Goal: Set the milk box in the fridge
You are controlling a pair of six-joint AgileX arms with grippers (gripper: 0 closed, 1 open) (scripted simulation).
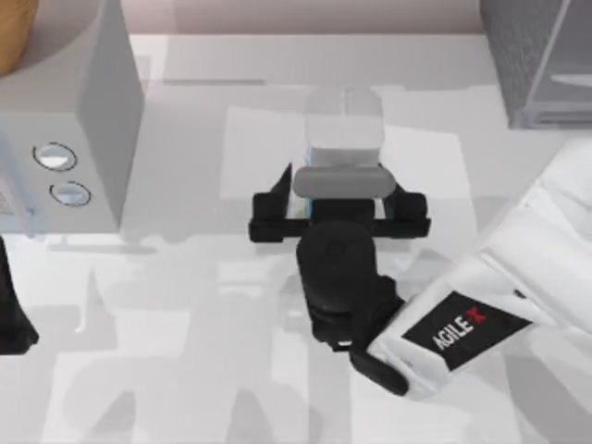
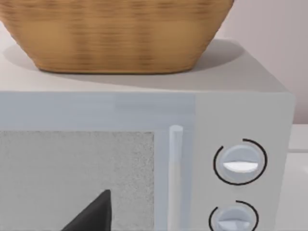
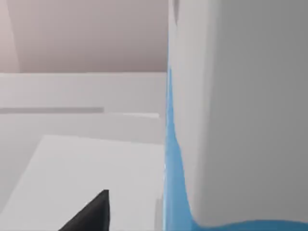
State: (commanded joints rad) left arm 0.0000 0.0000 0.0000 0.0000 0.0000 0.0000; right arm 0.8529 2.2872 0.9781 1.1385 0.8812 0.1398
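The milk box point(image 1: 344, 139) stands upright mid-table, its white-grey top facing up. My right gripper point(image 1: 342, 196) reaches in from the lower right and is open, one black finger on each side of the carton and wider than it. In the right wrist view the carton point(image 3: 231, 120) looms close, with a bright blue edge, and one fingertip point(image 3: 91, 214) stands apart from that edge. The fridge point(image 1: 536, 65), dark grey and speckled, sits at the far right corner. My left arm point(image 1: 11, 310) is parked at the left edge, and its fingertip point(image 2: 91, 214) shows in the left wrist view.
A light-grey box with two round dials point(image 1: 74, 120) stands at the far left, with a wicker basket point(image 1: 14, 37) on top. The left wrist view faces its door point(image 2: 86, 178), dials point(image 2: 239, 161) and the basket point(image 2: 115, 33). Bare white table lies between carton and fridge.
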